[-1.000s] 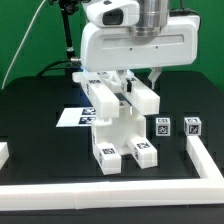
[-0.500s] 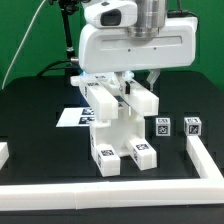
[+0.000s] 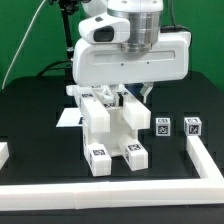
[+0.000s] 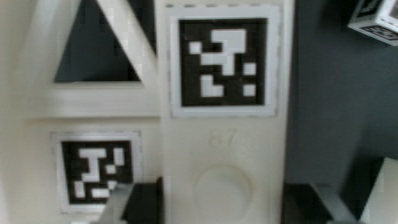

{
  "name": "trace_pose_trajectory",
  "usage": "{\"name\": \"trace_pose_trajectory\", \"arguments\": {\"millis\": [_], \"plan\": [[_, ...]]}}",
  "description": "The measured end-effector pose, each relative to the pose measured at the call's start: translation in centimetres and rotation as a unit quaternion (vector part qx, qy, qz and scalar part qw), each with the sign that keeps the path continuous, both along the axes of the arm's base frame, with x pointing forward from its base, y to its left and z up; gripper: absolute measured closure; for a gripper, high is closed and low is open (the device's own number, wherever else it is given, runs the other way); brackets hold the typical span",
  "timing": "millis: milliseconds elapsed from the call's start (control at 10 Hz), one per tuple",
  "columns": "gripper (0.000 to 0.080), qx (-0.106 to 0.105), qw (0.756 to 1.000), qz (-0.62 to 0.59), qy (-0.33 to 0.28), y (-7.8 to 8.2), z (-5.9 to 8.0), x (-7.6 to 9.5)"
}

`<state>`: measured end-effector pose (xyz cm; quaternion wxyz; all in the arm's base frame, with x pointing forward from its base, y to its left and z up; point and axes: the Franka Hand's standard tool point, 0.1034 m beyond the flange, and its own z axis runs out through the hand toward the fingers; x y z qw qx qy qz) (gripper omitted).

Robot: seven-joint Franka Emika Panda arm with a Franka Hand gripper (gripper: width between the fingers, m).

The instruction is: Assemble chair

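The partly joined chair (image 3: 112,132) lies tipped over in the middle of the black table, its two tagged lower ends (image 3: 98,154) pointing to the front. My gripper (image 3: 120,96) reaches down onto its top and is shut on one of its level bars. In the wrist view this white bar (image 4: 222,140) carries a tag and runs between my dark fingers (image 4: 157,200), with the gripper (image 4: 231,202) closed against both its sides. The cross-braced frame (image 4: 80,100) with a second tag lies beside the bar. Whether the chair touches the table cannot be told.
Two small tagged white blocks (image 3: 161,126) (image 3: 191,126) stand at the exterior view's right. Low white border rails run along the front (image 3: 110,192), the right (image 3: 205,158) and the left (image 3: 4,152). The marker board (image 3: 68,119) lies behind the chair.
The arm has carried the chair toward the exterior view's left and slightly nearer the front. The grip on the bar is unchanged.
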<state>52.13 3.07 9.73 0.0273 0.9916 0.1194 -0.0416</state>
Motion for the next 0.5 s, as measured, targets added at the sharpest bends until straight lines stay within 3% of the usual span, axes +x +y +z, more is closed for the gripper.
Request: {"name": "trace_pose_trajectory", "arguments": {"millis": [300,400,500], "plan": [[0.0515,0.001,1.000,0.000,0.000,-0.03,0.00,0.03],[0.0314,0.001,1.000,0.000,0.000,-0.03,-0.02,0.02],[0.0205,0.001,1.000,0.000,0.000,-0.03,-0.03,0.01]]}}
